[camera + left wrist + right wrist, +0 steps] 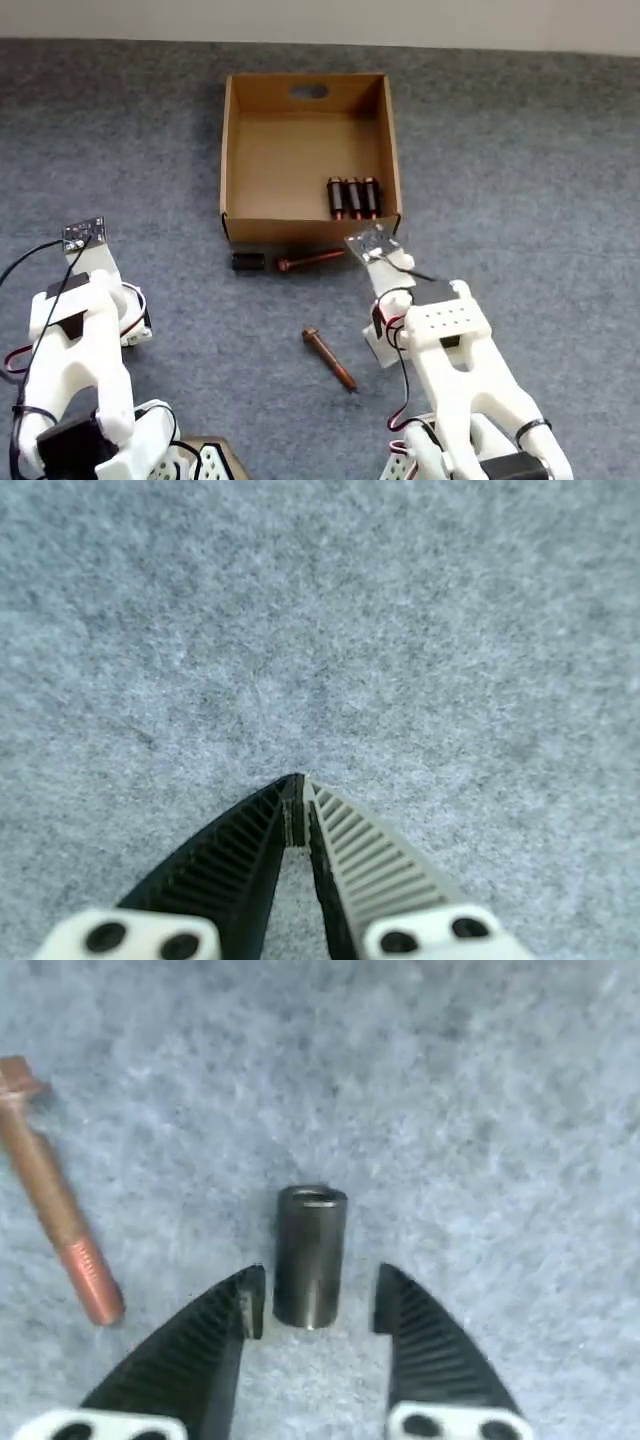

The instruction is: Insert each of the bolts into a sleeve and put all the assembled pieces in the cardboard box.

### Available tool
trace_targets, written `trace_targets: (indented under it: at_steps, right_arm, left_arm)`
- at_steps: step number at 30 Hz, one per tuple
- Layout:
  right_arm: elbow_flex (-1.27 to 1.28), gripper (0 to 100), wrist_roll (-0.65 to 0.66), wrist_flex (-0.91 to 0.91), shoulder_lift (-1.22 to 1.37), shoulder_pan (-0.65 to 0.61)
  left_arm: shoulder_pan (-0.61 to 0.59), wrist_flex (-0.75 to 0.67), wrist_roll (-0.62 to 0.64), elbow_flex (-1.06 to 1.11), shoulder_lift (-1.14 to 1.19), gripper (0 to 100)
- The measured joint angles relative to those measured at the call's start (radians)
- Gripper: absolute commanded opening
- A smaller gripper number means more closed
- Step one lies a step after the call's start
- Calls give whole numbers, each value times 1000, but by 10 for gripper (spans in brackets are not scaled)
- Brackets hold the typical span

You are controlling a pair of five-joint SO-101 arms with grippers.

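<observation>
A grey carpeted surface carries everything. Toward its far side sits the open cardboard box, with three assembled pieces lying side by side in its near right corner. The right arm stretches from the near edge toward the box's front right corner, and the left arm stands well apart over bare surface on the left. The right end effector is open. Its two fingers sit on either side of the near end of a dark sleeve that lies on the surface, with a small gap on each side. The left end effector is closed with nothing in it, its fingertips meeting above the surface. A slanted bolt, copper in colour, lies between the two arms, near the sleeve at the right end effector. A second bolt lies along the outside of the box's front wall, and a loose sleeve rests just beside its head end.
</observation>
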Motion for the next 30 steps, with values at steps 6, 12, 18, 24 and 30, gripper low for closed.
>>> trace_targets:
  at_steps: [6,12,18,24,30]
  right_arm:
    - [3,195,2,-12,0,0]
    - [3,195,11,-61,0,0]
    - [3,194,11,-64,0,-40]
    - [-12,194,11,-83,127,-51]
    - [-61,93,11,-89,229,-52]
  left_arm:
    - [0,0,0,0,0,8]
    - [0,0,0,0,0,8]
    - [0,0,0,0,0,8]
    - [0,0,0,0,0,8]
    - [0,0,0,0,0,8]
